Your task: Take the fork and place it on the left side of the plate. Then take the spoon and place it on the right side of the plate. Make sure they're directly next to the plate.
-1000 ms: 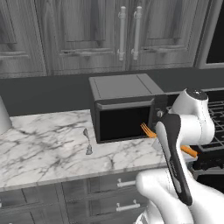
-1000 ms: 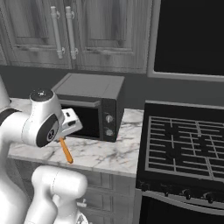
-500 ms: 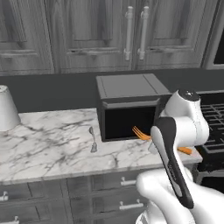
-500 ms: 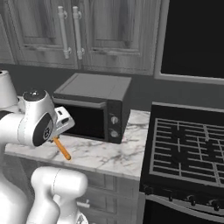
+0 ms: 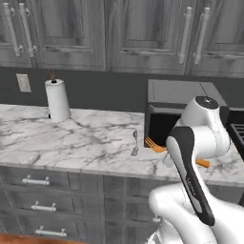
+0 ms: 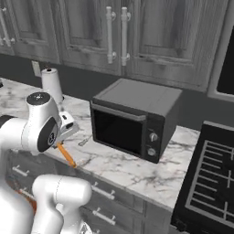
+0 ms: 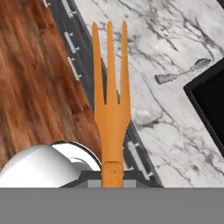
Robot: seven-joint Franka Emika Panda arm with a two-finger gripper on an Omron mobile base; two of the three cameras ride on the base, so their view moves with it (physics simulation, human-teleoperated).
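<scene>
Marble counter (image 5: 71, 143): no legible writing or labels anywhere. Paper towel roll (image 5: 58, 100) at the back wall, broad bare stone beside it. Spoon (image 5: 135, 143) lies midway between the front edge and the back wall, just left of the microwave (image 6: 132, 119). Gripper (image 6: 68, 129) clamps the fork (image 7: 111, 103), tines projecting over the marble near the counter's front edge.

I'm seeing the counter (image 5: 71, 143) carrying a spoon (image 5: 135, 143) centre frame, microwave (image 5: 183, 105) right, towel roll (image 5: 57, 100) upper left.
</scene>
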